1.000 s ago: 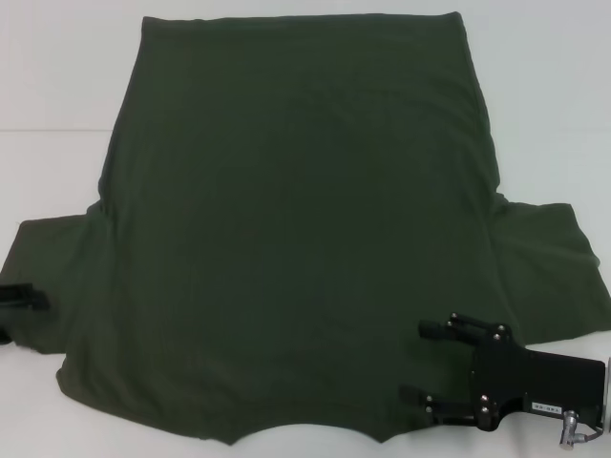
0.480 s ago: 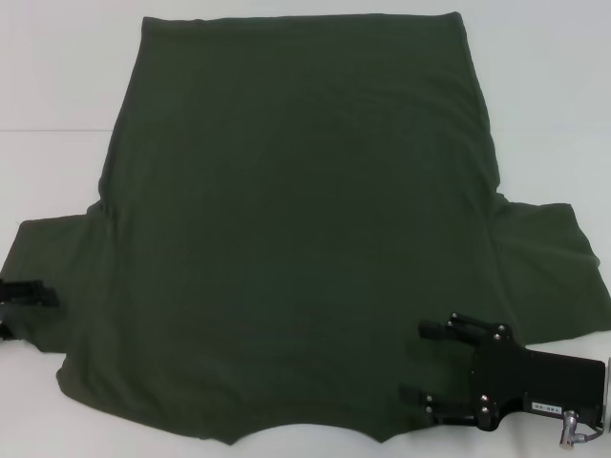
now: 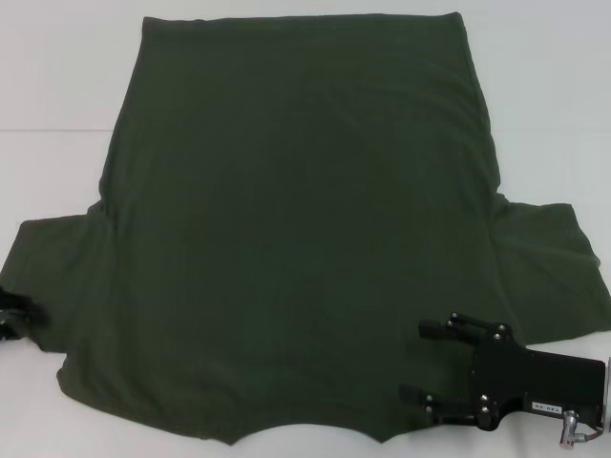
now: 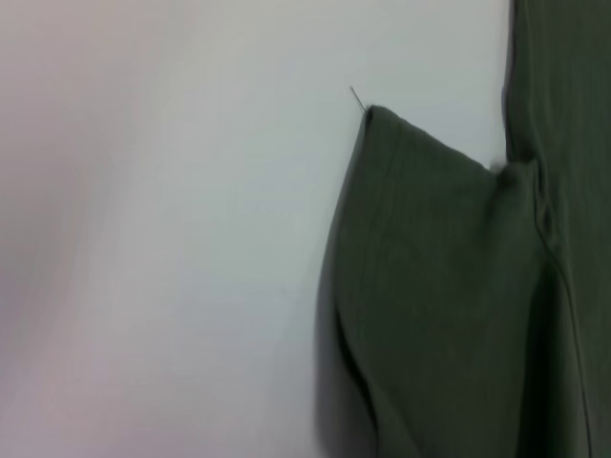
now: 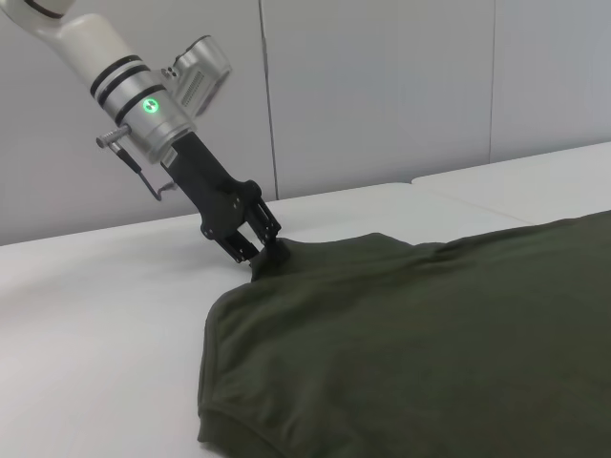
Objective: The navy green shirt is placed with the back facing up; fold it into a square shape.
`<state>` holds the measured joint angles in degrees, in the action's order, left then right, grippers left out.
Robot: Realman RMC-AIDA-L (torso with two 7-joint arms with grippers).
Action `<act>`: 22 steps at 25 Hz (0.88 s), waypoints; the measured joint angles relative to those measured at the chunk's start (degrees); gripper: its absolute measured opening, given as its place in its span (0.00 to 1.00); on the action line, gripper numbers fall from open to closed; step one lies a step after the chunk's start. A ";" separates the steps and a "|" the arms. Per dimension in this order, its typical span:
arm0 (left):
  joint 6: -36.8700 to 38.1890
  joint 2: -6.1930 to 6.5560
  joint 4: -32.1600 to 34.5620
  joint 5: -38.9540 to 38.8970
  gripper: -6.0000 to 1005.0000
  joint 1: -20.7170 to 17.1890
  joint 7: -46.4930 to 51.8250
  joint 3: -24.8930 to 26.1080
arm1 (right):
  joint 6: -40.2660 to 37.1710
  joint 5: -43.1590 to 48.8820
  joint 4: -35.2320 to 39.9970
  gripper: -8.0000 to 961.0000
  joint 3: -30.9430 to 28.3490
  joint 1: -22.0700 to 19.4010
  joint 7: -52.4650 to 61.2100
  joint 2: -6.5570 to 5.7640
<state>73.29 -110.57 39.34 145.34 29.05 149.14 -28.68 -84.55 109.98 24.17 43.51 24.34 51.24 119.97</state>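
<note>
Change: the left gripper (image 3: 17, 317) has come down slightly and closed partway since a second ago; the right gripper (image 3: 431, 361) has not shifted.
Shirt: the navy green shirt (image 3: 296, 229) lies flat and unfolded on the white table (image 3: 57, 76), hem at the far side, collar edge nearest the robot, sleeves out to left and right.
Left claw: closing on a raised pinch of cloth at the left sleeve (image 5: 272, 256), as the right wrist view shows.
Right claw: fingers spread, over the near right of the shirt beside the collar.
Risk: the pinch looks small, so a quick lift could let the sleeve slip free; a one-sided pull could drag the whole shirt askew.
Hidden: the left gripper is mostly cut off in the head view; whether the right fingers touch the cloth cannot be told.
</note>
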 joint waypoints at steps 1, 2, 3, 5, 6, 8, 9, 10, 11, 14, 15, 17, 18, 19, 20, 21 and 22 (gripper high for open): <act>0.00 -0.04 -0.10 0.07 0.60 0.07 -0.16 -0.05 | 0.00 0.00 0.00 0.93 0.00 0.00 0.00 0.00; 0.02 -0.09 -0.13 0.14 0.58 0.07 -0.32 -0.09 | 0.00 0.00 0.00 0.93 0.00 0.00 0.00 0.00; 0.11 -0.10 -0.14 0.21 0.57 0.08 -0.42 -0.14 | 0.00 0.00 0.00 0.93 0.00 0.00 0.00 0.00; 0.33 -0.11 -0.08 0.23 0.53 0.10 -0.54 -0.16 | 0.00 -0.01 0.00 0.93 0.00 0.00 0.00 0.00; 0.37 -0.11 -0.01 0.17 0.51 0.14 -0.57 -0.11 | 0.00 -0.02 0.00 0.93 0.00 0.00 0.00 0.00; 0.38 -0.11 0.05 -0.06 0.38 0.16 -0.64 0.20 | 0.00 -0.03 0.00 0.93 0.00 0.00 0.00 0.00; 0.41 -0.11 0.08 -0.14 0.27 0.17 -0.66 0.34 | 0.00 -0.03 0.00 0.93 0.00 0.00 0.00 0.00; 0.41 -0.11 0.08 -0.14 0.24 0.17 -0.66 0.34 | 0.00 -0.03 0.00 0.93 0.00 0.00 0.00 0.00; 0.48 -0.09 0.10 -0.19 0.20 0.17 -0.69 0.45 | 0.00 -0.03 0.00 0.93 0.00 0.00 0.00 0.00; 0.77 -0.03 0.22 -0.27 0.10 0.20 -0.79 0.49 | 0.00 -0.03 0.00 0.93 0.00 0.00 0.00 0.00; 0.79 0.00 0.22 -0.28 0.07 0.21 -0.79 0.50 | 0.00 -0.03 0.00 0.93 0.00 0.00 0.00 0.00; 0.85 0.07 0.23 -0.31 0.07 0.22 -0.92 0.53 | 0.00 -0.06 0.00 0.93 0.00 0.00 0.00 0.00; 0.88 0.11 0.24 -0.32 0.07 0.22 -1.01 0.55 | 0.00 -0.08 0.00 0.93 0.00 0.00 0.00 0.00; 0.95 0.15 0.30 -0.39 0.07 0.22 -1.27 0.58 | 0.00 -0.09 0.00 0.93 0.00 0.00 0.00 0.00; 1.01 0.16 0.38 -0.46 0.07 0.22 -1.43 0.59 | 0.00 -0.10 0.00 0.93 0.00 0.00 0.00 0.00; 1.06 0.18 0.48 -0.59 0.07 0.22 -1.59 0.61 | 0.00 -0.10 0.00 0.93 0.00 0.00 0.00 0.00; 1.27 0.23 0.76 -0.80 0.07 0.20 -1.87 0.62 | 0.00 -0.11 0.00 0.93 -0.01 0.00 0.00 0.00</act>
<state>74.56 -110.34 40.10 144.55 29.24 147.27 -28.06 -84.55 109.86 24.17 43.50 24.34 51.24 119.97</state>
